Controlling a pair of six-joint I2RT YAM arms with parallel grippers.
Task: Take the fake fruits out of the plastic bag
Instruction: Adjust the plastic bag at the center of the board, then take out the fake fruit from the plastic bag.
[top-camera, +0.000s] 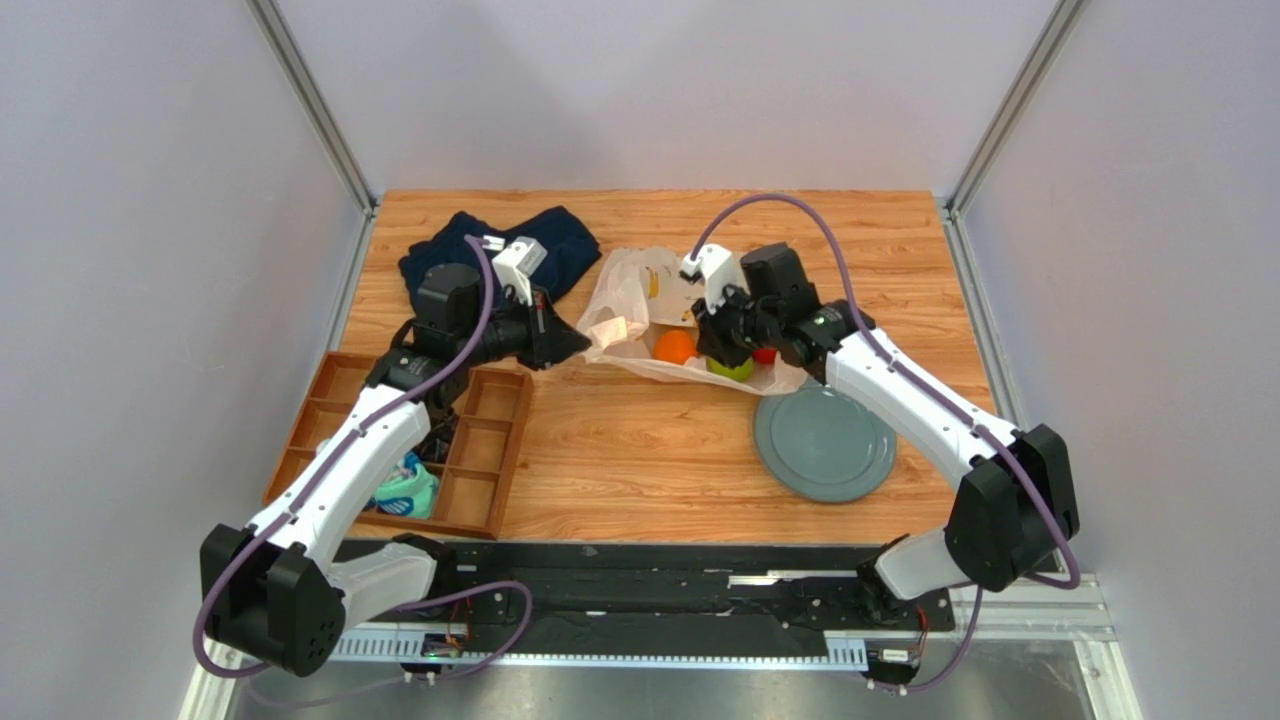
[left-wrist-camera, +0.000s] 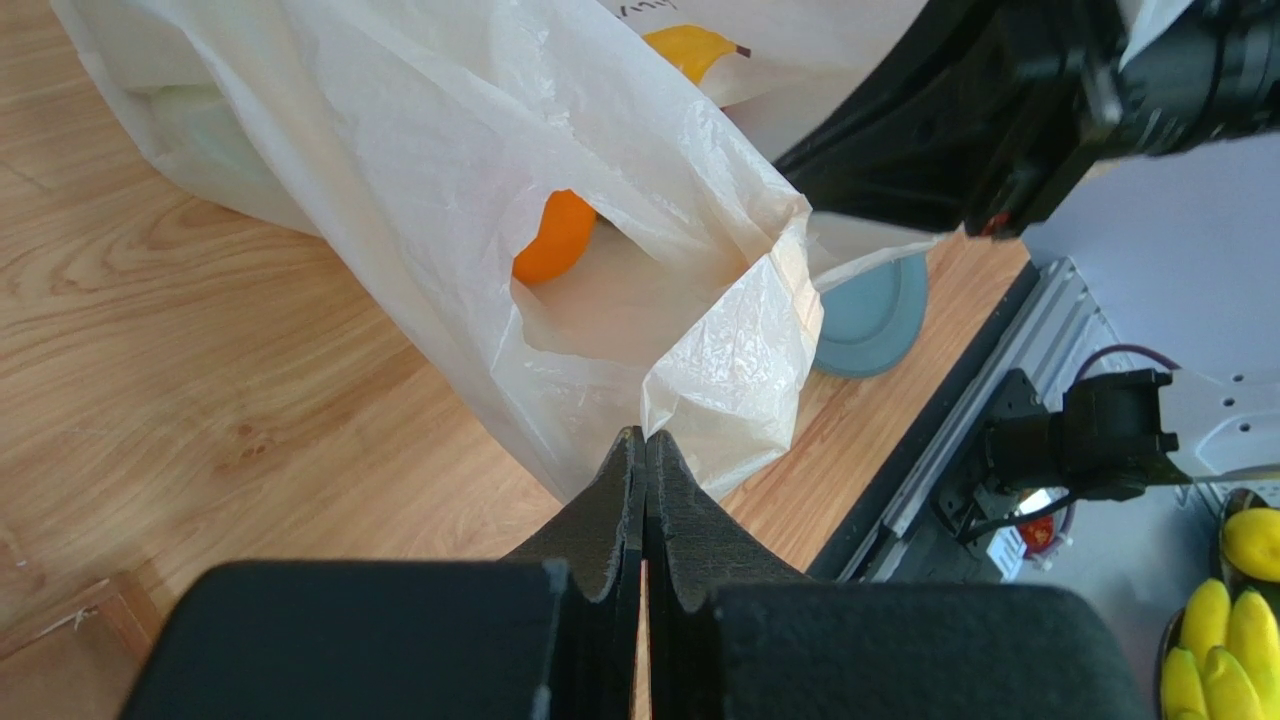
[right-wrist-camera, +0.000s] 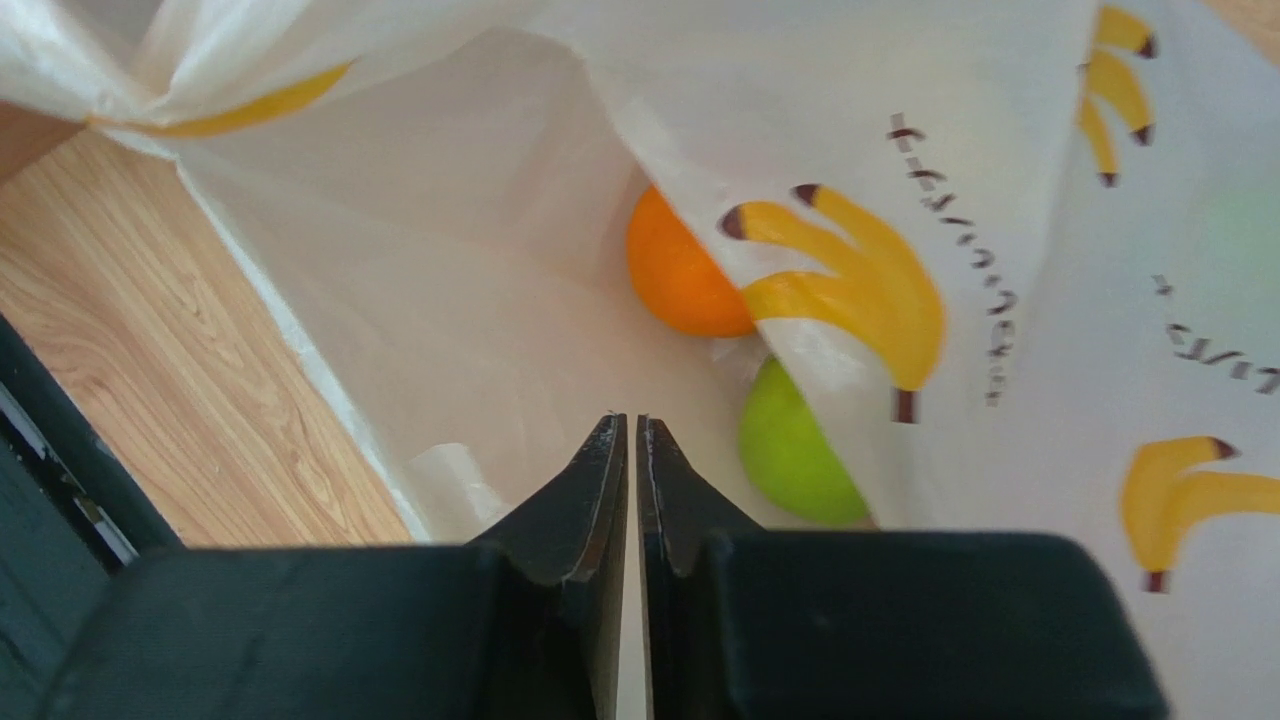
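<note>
The plastic bag (top-camera: 639, 300) lies crumpled at the table's middle back, its mouth turned toward the plate. An orange (top-camera: 675, 347), a green apple (top-camera: 732, 366) and a bit of red fruit (top-camera: 768, 357) show at that mouth. My left gripper (left-wrist-camera: 646, 437) is shut on the bag's (left-wrist-camera: 451, 180) raised rim, and the orange (left-wrist-camera: 553, 240) is visible through the opening. My right gripper (right-wrist-camera: 631, 420) sits inside the bag (right-wrist-camera: 451, 270) mouth, its jaws together with nothing seen between them. The orange (right-wrist-camera: 679, 278) and green apple (right-wrist-camera: 789, 450) lie just beyond its tips, partly under a printed flap.
A grey-blue plate (top-camera: 824, 443) lies right of the bag, near the right arm. A brown divided tray (top-camera: 496, 435) at the left holds teal socks (top-camera: 406, 488). A dark navy cloth (top-camera: 534, 240) lies at the back left.
</note>
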